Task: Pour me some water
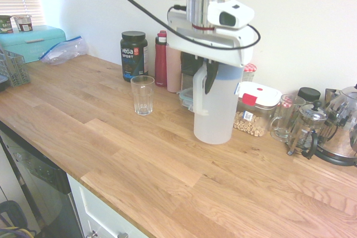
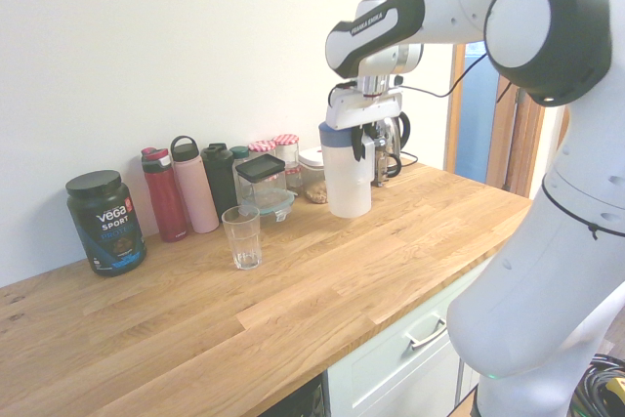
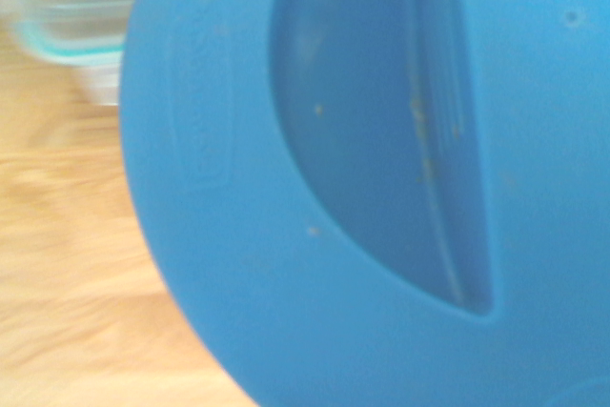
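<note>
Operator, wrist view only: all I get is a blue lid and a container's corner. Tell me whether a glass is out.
Observer: Yes, a clear glass stands upright on the counter.
Operator: Give me the pitcher's stance.
Observer: The pitcher stands upright, its base on the counter.
Operator: Name what's on the glass's far side from the pitcher.
Observer: A black Vega Sport tub, beside a red bottle.

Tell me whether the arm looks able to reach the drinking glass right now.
Probably not yet: the gripper looks shut on the handle of the pitcher, though bare counter separates pitcher and glass.
</note>
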Robot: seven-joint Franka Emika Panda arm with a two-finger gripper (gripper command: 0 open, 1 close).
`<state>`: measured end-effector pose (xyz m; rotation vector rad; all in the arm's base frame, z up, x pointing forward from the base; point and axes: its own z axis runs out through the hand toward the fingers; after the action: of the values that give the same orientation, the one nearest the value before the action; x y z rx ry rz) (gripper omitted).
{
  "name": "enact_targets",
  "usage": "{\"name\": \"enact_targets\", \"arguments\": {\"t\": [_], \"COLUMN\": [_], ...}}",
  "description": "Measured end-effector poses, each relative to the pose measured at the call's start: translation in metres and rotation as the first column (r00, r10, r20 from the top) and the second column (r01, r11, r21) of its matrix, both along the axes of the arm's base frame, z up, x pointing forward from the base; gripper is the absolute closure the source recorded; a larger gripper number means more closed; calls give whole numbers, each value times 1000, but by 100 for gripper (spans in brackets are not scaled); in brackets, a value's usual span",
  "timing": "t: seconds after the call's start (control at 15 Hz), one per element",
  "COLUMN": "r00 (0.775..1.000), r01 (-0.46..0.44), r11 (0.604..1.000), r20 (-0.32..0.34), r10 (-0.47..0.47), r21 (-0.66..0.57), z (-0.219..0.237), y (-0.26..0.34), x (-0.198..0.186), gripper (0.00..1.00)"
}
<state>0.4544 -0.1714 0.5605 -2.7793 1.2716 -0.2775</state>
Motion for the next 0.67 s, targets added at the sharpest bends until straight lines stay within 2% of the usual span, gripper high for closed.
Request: {"name": "enact_targets", "arguments": {"t": [0.2, 0.33, 0.47, 0.67], "r00": [988, 961, 920, 835], "r01": [-153, -278, -391, -547], "r11": [988, 960, 921, 837], "r20": [8, 0, -18, -78], "r10": [153, 278, 391, 544], "r21": [26, 20, 9, -7], "z": [31, 37, 39, 39], "y": [28, 46, 60, 82], "x": [-12, -10, -9, -9], "gripper": [100, 100, 100, 100]}}
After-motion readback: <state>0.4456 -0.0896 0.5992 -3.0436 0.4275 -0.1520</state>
